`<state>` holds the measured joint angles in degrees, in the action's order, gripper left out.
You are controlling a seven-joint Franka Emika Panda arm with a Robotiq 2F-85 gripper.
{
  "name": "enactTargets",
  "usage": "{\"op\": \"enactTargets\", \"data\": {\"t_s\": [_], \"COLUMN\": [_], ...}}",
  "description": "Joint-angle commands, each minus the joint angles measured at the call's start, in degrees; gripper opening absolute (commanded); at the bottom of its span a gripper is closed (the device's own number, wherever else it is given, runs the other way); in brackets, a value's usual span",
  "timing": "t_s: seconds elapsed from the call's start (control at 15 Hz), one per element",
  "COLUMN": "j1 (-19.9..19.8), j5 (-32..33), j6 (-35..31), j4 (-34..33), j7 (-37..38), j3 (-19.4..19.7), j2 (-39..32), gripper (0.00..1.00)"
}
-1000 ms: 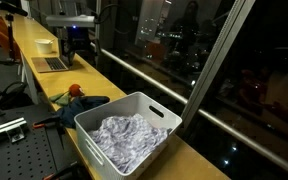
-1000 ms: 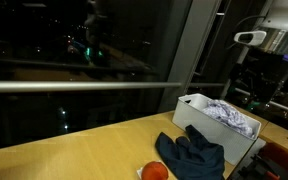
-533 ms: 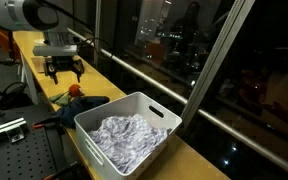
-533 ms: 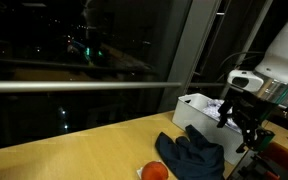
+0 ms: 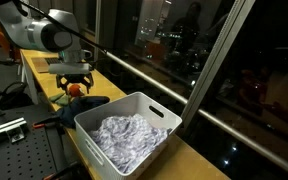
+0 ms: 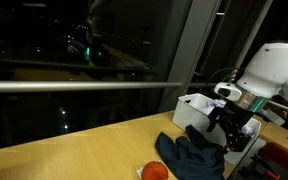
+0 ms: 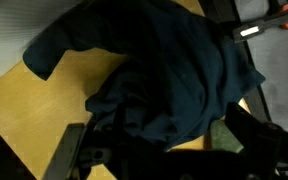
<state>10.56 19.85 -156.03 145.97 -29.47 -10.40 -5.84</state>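
Navy cloth (image 7: 174, 80) beneath wide-spread gripper (image 5: 76, 84)

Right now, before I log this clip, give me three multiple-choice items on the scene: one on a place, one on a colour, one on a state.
1. Where does the crumpled dark blue cloth lie?
A) on the yellow wooden table, beside the white plastic bin
B) inside that bin
C) draped over the window rail

2. What colour is the small round ball next to the cloth?
A) green
B) orange
C) white

3. How does the gripper stand?
A) shut on the ball
B) shut on the bin's rim
C) open, holding nothing, above the cloth

Answers:
1 A: both exterior views show the cloth on the tabletop next to the bin.
2 B: the ball shows orange against the dark cloth.
3 C: its fingers stand apart over the cloth, which fills the wrist view.
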Motion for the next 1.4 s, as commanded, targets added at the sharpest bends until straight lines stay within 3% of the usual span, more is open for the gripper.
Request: {"op": "enactTargets", "data": {"t_s": [0.0,0.27,0.6,0.67,0.73,1.07,1.33], "j1": [-3.44,-7.12,-10.99,-11.62,-11.80,-13.15,-12.99], "j5": [-1.97,-5.51,-8.01,-8.31,-8.25,-8.47,-8.31], "j6": [-3.59,-5.57,-3.44,-2.84,-2.29,-0.38,1.70], "j4": [-4.62,-9.81,-18.01,-19.55,-20.80,-22.74,-21.60], "j7": [-4.32,-8.98,-12.76,-13.13,-13.03,-12.76,-11.63], "j3": [0.88,-1.54,-4.95,-5.41,-5.48,-6.04,-5.51], "j2": [-7.92,-16.52,-26.35,-27.86,-28.89,-28.70,-23.29], "gripper": [1.00,1.00,1.00,0.75,0.74,0.34,0.05]}}
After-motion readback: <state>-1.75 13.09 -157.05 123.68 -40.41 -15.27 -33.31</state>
